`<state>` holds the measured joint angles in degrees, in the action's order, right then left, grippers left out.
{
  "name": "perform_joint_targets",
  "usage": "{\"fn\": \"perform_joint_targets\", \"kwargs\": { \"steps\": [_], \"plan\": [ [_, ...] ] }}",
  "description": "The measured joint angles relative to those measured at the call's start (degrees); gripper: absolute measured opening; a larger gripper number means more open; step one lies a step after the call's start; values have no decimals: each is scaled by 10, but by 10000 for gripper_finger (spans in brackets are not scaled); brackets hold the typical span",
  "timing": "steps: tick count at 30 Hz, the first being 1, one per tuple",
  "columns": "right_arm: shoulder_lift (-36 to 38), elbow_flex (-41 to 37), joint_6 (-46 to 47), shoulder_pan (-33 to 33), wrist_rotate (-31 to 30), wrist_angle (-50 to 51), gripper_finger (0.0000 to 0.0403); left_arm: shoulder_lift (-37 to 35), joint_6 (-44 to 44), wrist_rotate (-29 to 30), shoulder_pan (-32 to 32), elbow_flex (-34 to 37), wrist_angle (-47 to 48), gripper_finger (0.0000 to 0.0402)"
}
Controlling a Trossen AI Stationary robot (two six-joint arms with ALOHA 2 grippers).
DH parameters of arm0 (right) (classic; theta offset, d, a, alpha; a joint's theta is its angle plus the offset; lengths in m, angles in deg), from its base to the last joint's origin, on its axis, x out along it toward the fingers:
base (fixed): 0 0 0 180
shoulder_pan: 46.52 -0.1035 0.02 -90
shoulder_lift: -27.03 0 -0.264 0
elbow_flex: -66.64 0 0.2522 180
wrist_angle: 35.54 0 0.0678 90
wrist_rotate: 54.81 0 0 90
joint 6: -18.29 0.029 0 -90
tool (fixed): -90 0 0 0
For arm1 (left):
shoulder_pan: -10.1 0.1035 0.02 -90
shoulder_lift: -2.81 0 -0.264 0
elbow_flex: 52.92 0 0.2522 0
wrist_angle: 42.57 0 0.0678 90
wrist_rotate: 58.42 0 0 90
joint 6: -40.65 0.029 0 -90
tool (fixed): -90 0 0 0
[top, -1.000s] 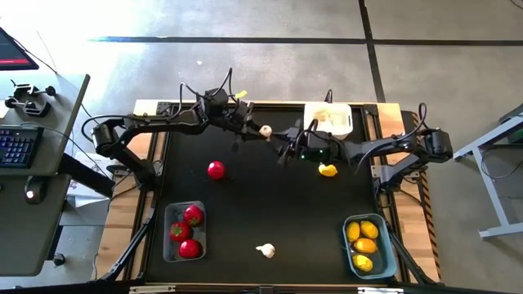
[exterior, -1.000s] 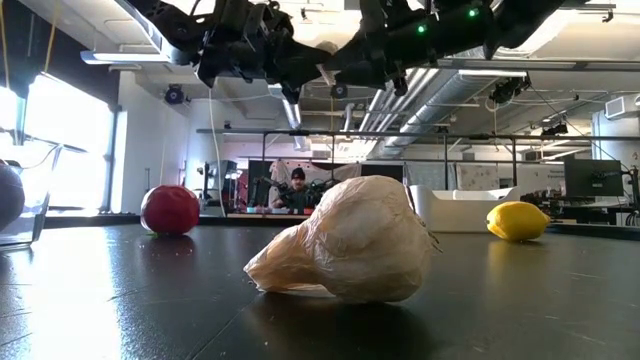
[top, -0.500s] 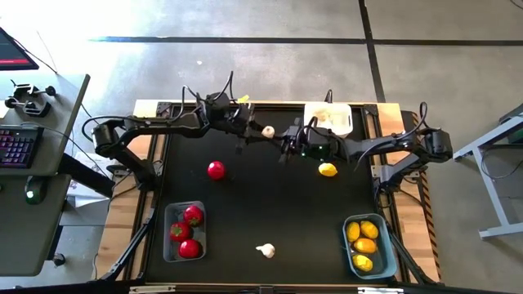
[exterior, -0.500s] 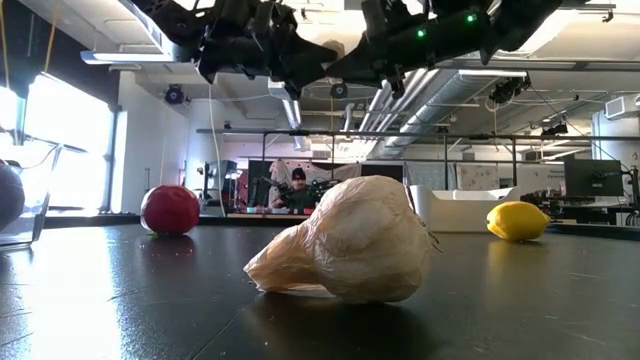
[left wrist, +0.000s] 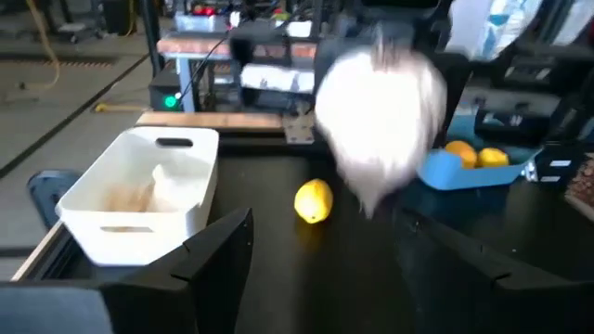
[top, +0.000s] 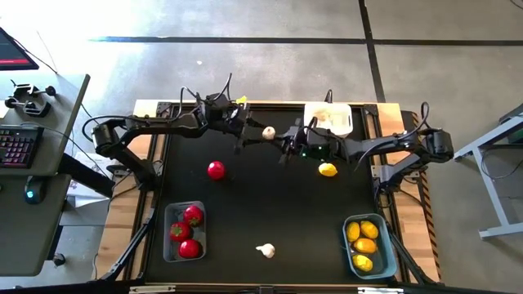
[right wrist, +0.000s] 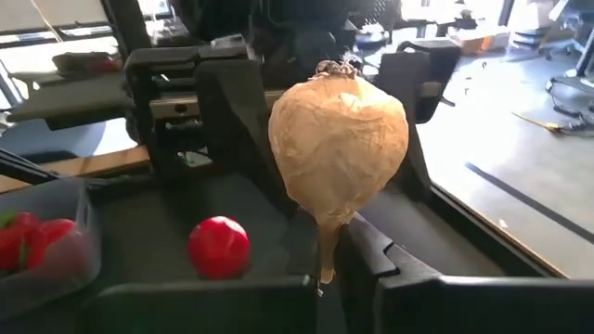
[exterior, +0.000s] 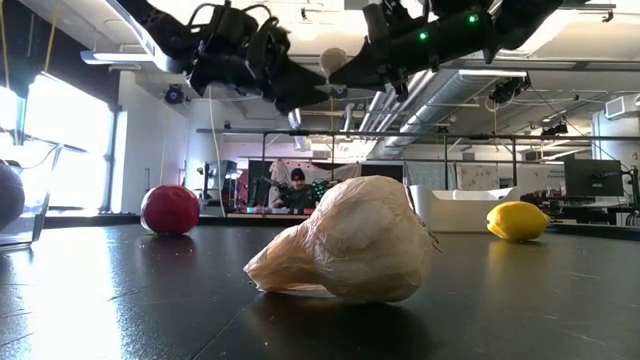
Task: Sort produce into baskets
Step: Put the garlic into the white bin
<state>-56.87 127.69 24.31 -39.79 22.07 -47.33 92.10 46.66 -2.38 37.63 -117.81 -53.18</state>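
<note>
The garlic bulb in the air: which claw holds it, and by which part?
The right claw holds the garlic bulb by its thin stem end. The left claw stands open around the bulb.

A robotics lab: a black-topped bench [top: 270,204] stands on a bare concrete floor [top: 245,57] marked with dark tape lines, beside a desk with a keyboard [top: 15,147], beneath exposed ceiling ducts [exterior: 400,95], with monitors [exterior: 592,178] and a seated person [exterior: 297,190] beyond.

Mat centre [top: 270,204] prob. clear
</note>
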Motion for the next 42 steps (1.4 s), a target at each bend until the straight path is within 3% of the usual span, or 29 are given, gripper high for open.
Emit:
{"fn": "perform_joint_targets", "kwargs": {
  "steps": [5, 8, 14, 17, 26, 35, 38, 42],
  "plan": [
    [40, 0, 13, 10, -43, 67, 3, 0, -13, -2, 15, 37, -32, 243],
    [79, 0, 47, 35, -71, 163, 3, 0, -15, -3, 18, 56, -43, 243],
    [125, 0, 130, 130, -82, 426, 3, 0, -28, -5, 18, 84, -62, 243],
    [122, 0, 161, 190, -74, 505, 3, -1, -28, -5, 17, 88, -62, 243],
    [80, 0, 206, 312, 17, 502, 6, -1, -37, -5, 17, 92, -69, 243],
    [44, 0, 176, 331, 50, 468, 13, -1, -39, -5, 17, 92, -68, 243],
    [44, 0, 170, 331, 46, 468, 40, -1, -39, -5, 17, 92, -68, 243],
    [44, 0, 169, 331, 46, 468, 107, -1, -39, -5, 17, 92, -68, 243]
  ]
}}
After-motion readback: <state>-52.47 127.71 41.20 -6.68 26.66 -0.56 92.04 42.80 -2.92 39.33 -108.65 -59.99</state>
